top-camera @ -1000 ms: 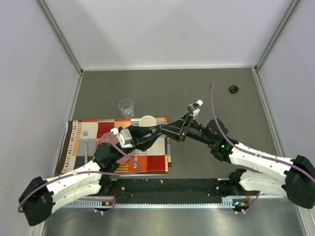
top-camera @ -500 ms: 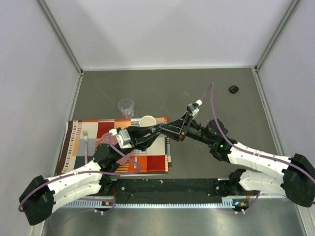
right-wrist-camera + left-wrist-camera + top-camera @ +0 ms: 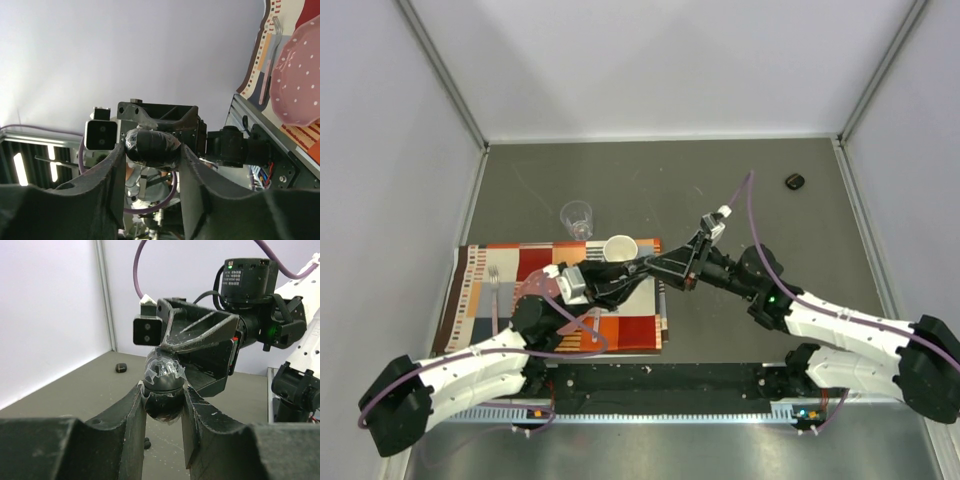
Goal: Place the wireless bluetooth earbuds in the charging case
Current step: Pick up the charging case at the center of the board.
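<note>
Top external is showing both arms meeting above the striped orange-and-red cloth placemat [image 3: 525,262], crowding the white ceramic mug [image 3: 618,246]. A clear glass tumbler [image 3: 577,217] is standing just behind, and a small black oval case [image 3: 794,181] is lying well apart, far right. Left wrist is catching more. The left gripper [image 3: 162,396] is clamping a glossy black oval charging case [image 3: 162,407] with crinkled clear film on it, and the right gripper [image 3: 151,150] is pinching the same case. What looks like a tiny black rounded earbud [image 3: 146,442] is lying on the grey table [image 3: 90,390] below, half hidden.

From above, the left gripper [image 3: 632,270] and right gripper [image 3: 648,264] meet over the black case [image 3: 162,390] and hide it from us; up close we cannot tell whether its lid is open. The black speck [image 3: 794,181] far off to the right is too small for us to name, and the pink plate [image 3: 300,75] runs off the view's edge.
</note>
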